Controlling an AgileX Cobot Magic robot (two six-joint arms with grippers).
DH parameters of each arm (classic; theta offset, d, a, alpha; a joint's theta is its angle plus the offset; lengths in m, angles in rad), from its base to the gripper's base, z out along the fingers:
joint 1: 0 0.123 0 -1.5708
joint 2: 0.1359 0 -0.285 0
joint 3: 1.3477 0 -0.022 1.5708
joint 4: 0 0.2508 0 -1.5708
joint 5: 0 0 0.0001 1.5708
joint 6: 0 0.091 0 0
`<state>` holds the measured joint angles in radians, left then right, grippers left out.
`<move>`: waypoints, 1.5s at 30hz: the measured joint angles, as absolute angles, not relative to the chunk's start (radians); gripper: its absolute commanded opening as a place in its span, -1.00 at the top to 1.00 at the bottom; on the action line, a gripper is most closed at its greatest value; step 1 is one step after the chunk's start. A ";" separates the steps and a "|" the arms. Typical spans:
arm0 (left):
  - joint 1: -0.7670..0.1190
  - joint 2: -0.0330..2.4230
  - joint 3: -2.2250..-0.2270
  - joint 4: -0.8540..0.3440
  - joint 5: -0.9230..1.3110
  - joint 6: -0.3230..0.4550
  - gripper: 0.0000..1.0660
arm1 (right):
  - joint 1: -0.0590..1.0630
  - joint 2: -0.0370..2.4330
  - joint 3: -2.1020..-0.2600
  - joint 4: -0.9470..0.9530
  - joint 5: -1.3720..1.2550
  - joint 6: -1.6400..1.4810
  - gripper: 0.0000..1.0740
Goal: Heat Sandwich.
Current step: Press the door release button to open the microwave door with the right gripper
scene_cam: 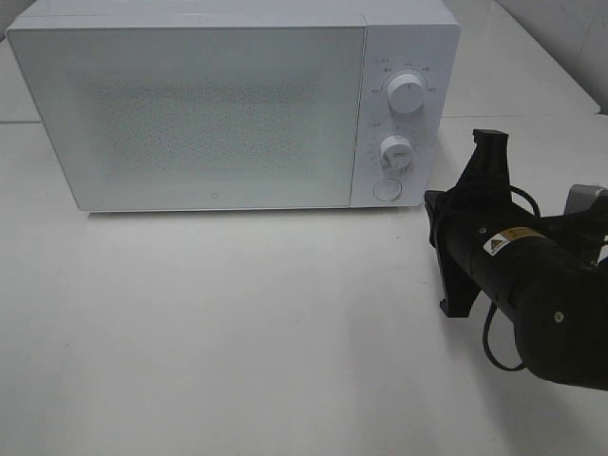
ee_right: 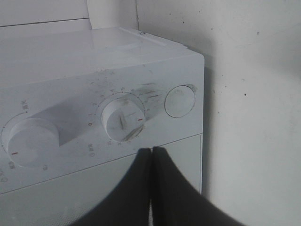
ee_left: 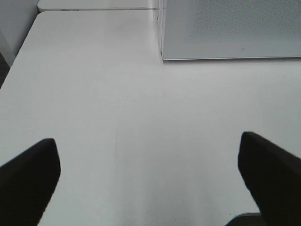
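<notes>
The white microwave [scene_cam: 190,104] stands at the back of the table with its door closed. The sandwich is out of view in every frame. My right gripper [scene_cam: 435,211] hovers just right of the microwave's control panel, turned on its side. In the right wrist view its fingertips [ee_right: 151,149] are pressed together with nothing between them, just short of the lower knob [ee_right: 123,117] and the round button [ee_right: 179,100]. My left gripper [ee_left: 149,176] is open over bare table, its two fingers [ee_left: 28,179] wide apart, with the microwave's front corner [ee_left: 230,28] ahead.
The control panel carries an upper knob [scene_cam: 407,92], a lower knob [scene_cam: 395,150] and a round button [scene_cam: 387,189]. The white table [scene_cam: 237,332] stretches in front of the microwave. The left arm does not show in the high view.
</notes>
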<state>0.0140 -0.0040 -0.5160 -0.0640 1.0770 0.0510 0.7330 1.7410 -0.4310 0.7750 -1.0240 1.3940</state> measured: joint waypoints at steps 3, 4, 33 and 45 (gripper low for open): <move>0.014 -0.004 -0.516 -0.064 1.077 0.051 -0.83 | 0.733 1.741 -0.431 0.775 -1.023 1.394 1.00; 0.014 -0.004 -0.516 -0.064 1.077 0.051 -0.83 | 0.733 1.741 -0.431 0.775 -1.023 1.394 1.00; 0.014 -0.004 -0.516 -0.064 1.077 0.051 -0.83 | 0.628 1.990 -0.655 0.654 -0.948 1.425 1.00; 0.014 -0.004 -0.516 -0.064 1.077 0.051 -0.83 | 0.576 2.065 -0.769 0.591 -0.900 1.425 1.00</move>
<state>0.0140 -0.0040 -0.5160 -0.0640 1.0770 0.0510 0.5760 2.0650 -0.7690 0.5910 -0.9000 1.4250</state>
